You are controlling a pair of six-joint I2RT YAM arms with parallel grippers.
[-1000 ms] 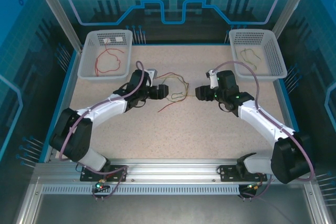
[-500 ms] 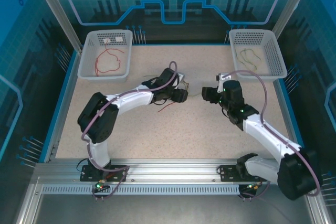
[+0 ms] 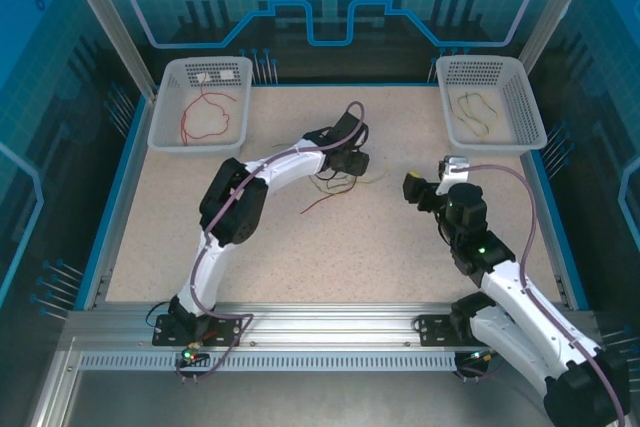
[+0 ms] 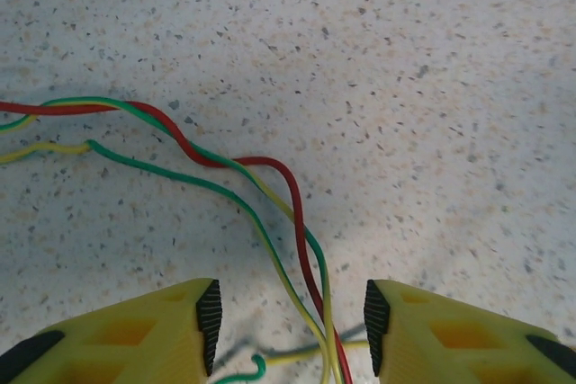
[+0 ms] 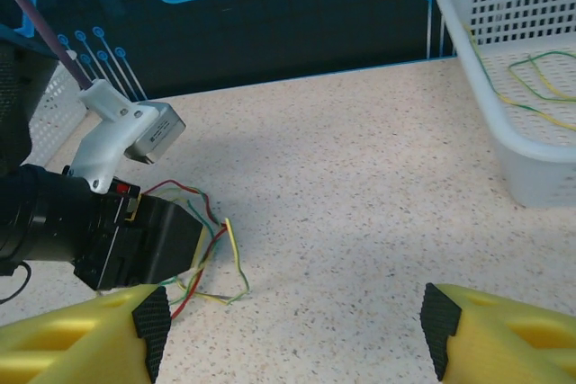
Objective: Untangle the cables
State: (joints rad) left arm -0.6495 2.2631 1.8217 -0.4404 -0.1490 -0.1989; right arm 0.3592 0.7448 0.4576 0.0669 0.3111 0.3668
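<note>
Red and yellow-green cables (image 4: 236, 164) lie tangled on the desk (image 3: 380, 257), strands running between the left fingers (image 4: 209, 323), which stand apart, unclamped; the right fingers (image 5: 151, 328) spread wide nearby.

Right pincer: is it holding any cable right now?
No: the right pincer stands open over the table, and the tangled cables lie ahead, apart from it.

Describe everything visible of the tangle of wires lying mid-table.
The tangle is a loose knot of very thin, wavy wires, red and yellow-green, seemingly plastic-coated. It lies flat on the speckled table, near its middle. Strands twist over one another; several run through the gap of the left gripper, whose jaws stand apart without pinching them. One red end trails nearward.
</note>
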